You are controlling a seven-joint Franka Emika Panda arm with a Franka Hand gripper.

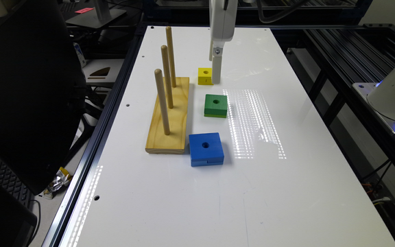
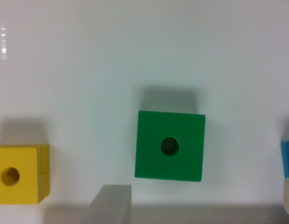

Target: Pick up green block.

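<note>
We saw the end effector (image 1: 216,73) beside the yellow cube (image 1: 205,75), its jaws open and empty, the green block (image 1: 215,105) lying free.

Exterior high, oblique; wrist straight down, close.

From my station the arm (image 1: 222,19) reads as a smooth glossy white housing with rounded lower corners. Below it hangs the gripper (image 1: 216,70): a narrow pale grey-white finger, square in section and blunt at the end, fastened with a single silver screw (image 1: 217,51) on a small bracket. At about one o'clock from the housing a dark cable (image 1: 279,15) loops behind it. In the wrist view one flat grey finger (image 2: 109,203) shows, slightly blurred, with a sliver of the other at the right edge.
</note>
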